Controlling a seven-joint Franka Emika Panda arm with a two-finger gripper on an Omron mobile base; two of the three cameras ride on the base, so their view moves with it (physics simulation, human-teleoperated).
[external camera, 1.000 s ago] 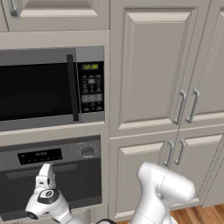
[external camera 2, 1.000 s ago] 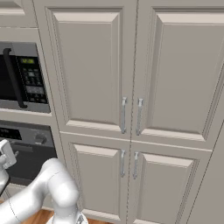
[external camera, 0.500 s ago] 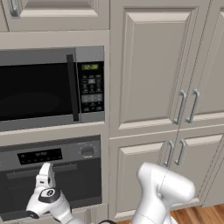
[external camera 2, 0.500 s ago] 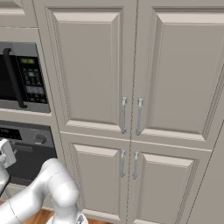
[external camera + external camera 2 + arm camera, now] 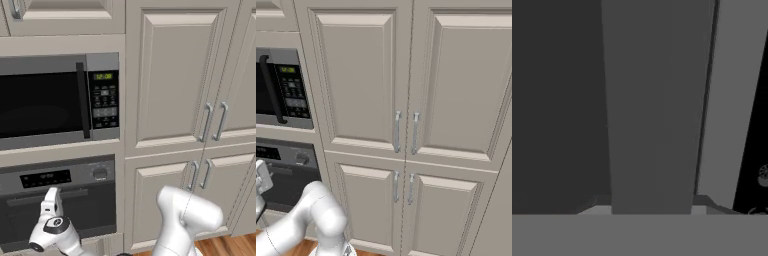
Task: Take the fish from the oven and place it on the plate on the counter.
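Observation:
The dark grey oven [image 5: 85, 205] sits below the microwave with its door shut, so the fish is hidden. Its black display strip [image 5: 45, 178] and round knob [image 5: 100, 173] run along the top. My gripper [image 5: 50, 199] points up at the oven door handle [image 5: 25, 199], just under the display. In the hand view the handle [image 5: 654, 110] is a broad grey bar running between my fingertips [image 5: 594, 204], which sit tight against its two sides. From the right base view the hand [image 5: 262, 176] is at the left edge, in front of the oven [image 5: 291, 175]. The plate and counter are out of view.
A black-windowed microwave [image 5: 45, 102] with a keypad is built in above the oven. Tall grey-beige cabinet doors [image 5: 200, 125] with slim metal pulls stand to the right. My white arm [image 5: 185, 220] rises at the bottom, over a wooden floor [image 5: 225, 247].

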